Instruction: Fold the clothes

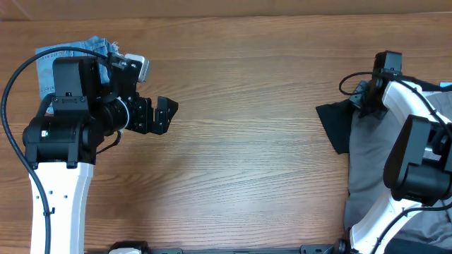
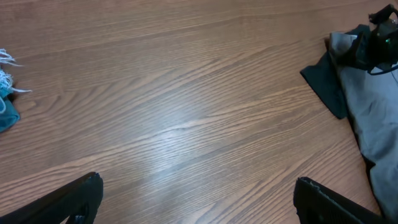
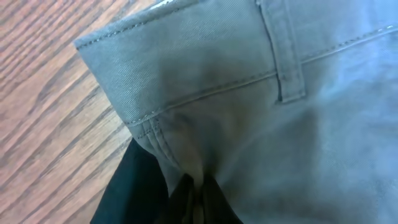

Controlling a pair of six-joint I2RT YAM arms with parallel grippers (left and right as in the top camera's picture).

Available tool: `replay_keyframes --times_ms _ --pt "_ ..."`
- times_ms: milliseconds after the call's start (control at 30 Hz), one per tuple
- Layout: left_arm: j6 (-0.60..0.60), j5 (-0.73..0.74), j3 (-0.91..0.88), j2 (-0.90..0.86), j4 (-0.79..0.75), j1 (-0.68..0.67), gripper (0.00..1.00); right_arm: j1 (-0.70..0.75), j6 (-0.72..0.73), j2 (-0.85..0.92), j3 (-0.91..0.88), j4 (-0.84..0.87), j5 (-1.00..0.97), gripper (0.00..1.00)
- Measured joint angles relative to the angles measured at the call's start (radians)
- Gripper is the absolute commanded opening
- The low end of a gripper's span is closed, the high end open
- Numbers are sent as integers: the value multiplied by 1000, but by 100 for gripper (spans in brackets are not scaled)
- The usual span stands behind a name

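The grey-khaki shorts (image 1: 367, 166) lie at the table's right edge, partly under my right arm. The right wrist view shows their waistband (image 3: 205, 68) with a belt loop close up. My right gripper (image 3: 198, 200) is shut on a pinch of the shorts' fabric near the waistband; overhead it sits at the shorts' top end (image 1: 364, 100). The shorts also show far right in the left wrist view (image 2: 370, 106). My left gripper (image 1: 164, 115) is open and empty above bare wood at the left, its fingertips wide apart (image 2: 196, 198).
A black T-shirt (image 1: 333, 125) sticks out from under the shorts' left side, also seen in the left wrist view (image 2: 323, 84) and right wrist view (image 3: 134, 190). Small frayed light-blue denim shorts (image 1: 74, 53) lie at the far left under my left arm.
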State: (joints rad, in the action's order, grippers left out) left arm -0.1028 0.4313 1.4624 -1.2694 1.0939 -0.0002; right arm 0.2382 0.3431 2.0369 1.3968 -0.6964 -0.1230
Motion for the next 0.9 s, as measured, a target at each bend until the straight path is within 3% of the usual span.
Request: replay_keyframes --times_ms 300,467,600,700,767,833,900 --pt "0 0 0 0 11 0 100 51 -9 -42 195 -194 -1 4" --pt "0 0 0 0 12 0 100 55 -90 -143 322 -275 24 4" --pt "6 0 0 0 13 0 100 -8 -158 -246 411 -328 96 4" --pt "34 -1 16 0 16 3 100 -144 -182 -325 442 -351 134 8" --pt "50 0 47 0 18 19 100 -277 -190 -361 454 -370 154 15" --pt "58 -1 92 0 17 45 100 -417 -194 -374 459 -382 176 41" --pt "67 -1 155 1 17 82 100 -553 -198 -372 460 -389 194 58"
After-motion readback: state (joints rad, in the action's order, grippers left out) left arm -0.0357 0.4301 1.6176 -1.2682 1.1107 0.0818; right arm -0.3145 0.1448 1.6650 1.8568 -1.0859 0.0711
